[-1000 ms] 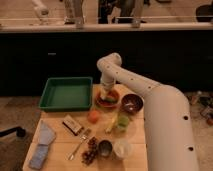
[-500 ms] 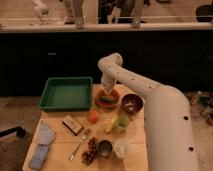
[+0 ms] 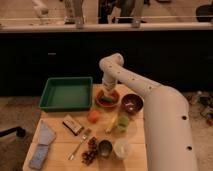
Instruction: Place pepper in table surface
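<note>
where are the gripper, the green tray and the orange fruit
gripper [image 3: 107,93]: camera view, its lower end, just over the red bowl [image 3: 116,102]
green tray [image 3: 66,94]: camera view, bare floor of the tray
orange fruit [image 3: 93,116]: camera view, middle of the fruit

— Where is the gripper [image 3: 107,93]?
— Low over the red dish [image 3: 116,103], near the far edge of the table surface [image 3: 60,139], just beside the green tray [image 3: 66,80] at the far left corner.
— And the pepper [image 3: 106,99]?
— Yellow-green, lying in that dish right under the gripper. I can't tell whether they touch.
— What else?
— A dark bowl [image 3: 132,103] beside the dish toward the right edge, an orange fruit [image 3: 93,116] just nearer, and a blue cloth [image 3: 42,145] at the near left corner.
</note>
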Controlling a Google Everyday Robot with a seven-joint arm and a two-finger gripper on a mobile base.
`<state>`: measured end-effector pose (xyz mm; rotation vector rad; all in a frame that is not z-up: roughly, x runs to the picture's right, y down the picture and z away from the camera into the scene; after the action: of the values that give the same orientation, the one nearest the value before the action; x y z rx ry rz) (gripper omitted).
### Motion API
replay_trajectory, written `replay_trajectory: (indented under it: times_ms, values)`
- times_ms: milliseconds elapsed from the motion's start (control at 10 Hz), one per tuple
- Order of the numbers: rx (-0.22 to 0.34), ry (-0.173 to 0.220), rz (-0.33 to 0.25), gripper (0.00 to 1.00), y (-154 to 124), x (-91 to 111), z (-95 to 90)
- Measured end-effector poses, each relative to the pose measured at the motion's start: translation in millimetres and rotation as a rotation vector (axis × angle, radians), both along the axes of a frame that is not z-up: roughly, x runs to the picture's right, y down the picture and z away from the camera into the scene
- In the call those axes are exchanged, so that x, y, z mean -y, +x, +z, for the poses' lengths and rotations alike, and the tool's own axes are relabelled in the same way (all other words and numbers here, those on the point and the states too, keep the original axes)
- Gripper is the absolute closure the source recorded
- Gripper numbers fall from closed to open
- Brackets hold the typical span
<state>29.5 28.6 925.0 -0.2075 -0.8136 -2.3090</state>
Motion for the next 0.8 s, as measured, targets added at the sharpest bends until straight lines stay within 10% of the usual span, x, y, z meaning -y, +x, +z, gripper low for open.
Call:
replay_trajectory:
  times_ms: [800]
  values:
    - [-0.001,-0.017,0.004,0.39,3.1,-4.5,4.6]
